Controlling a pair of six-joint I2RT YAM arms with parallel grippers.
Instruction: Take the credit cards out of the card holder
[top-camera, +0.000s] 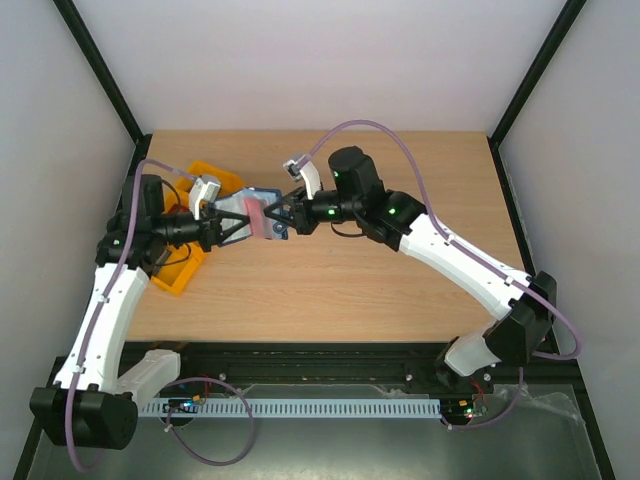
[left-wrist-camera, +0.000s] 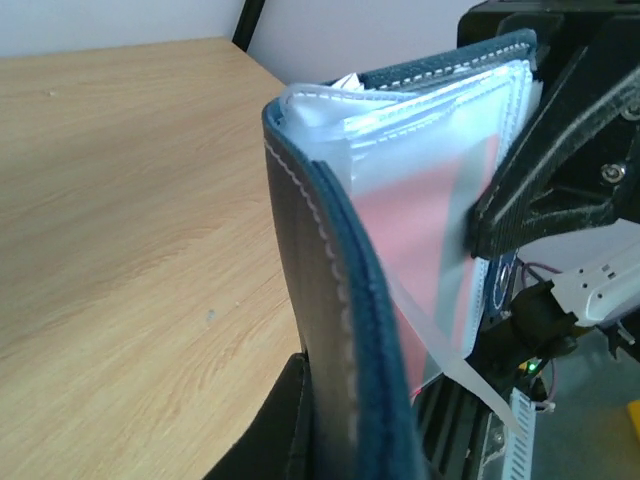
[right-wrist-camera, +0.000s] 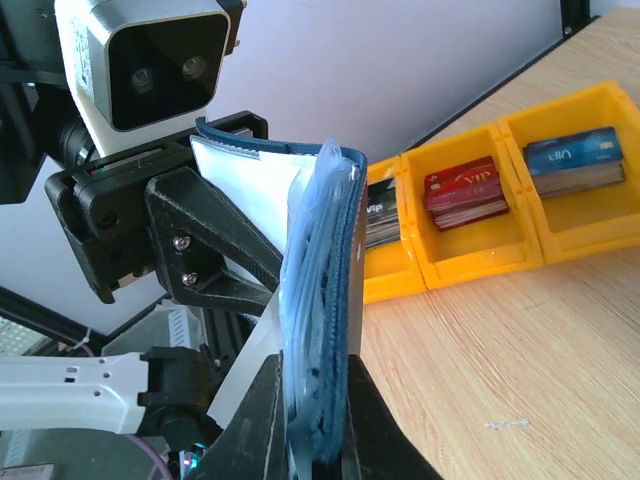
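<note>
Nearest, the right gripper is closed tight on one edge of the card holder, which it holds up over the table. The left gripper pinches the navy cover from the other side, its jaws narrow. Inside one clear pocket a pink card shows. Farther back, the orange tray holds three stacks, one in each compartment: dark cards, red cards and blue cards.

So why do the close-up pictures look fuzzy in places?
Left wrist view: the card holder sits so near the lens that its stitched edge blurs. Right wrist view: its bottom softens too, the orange tray behind is sharp. Top view: even light, faint shadows.
</note>
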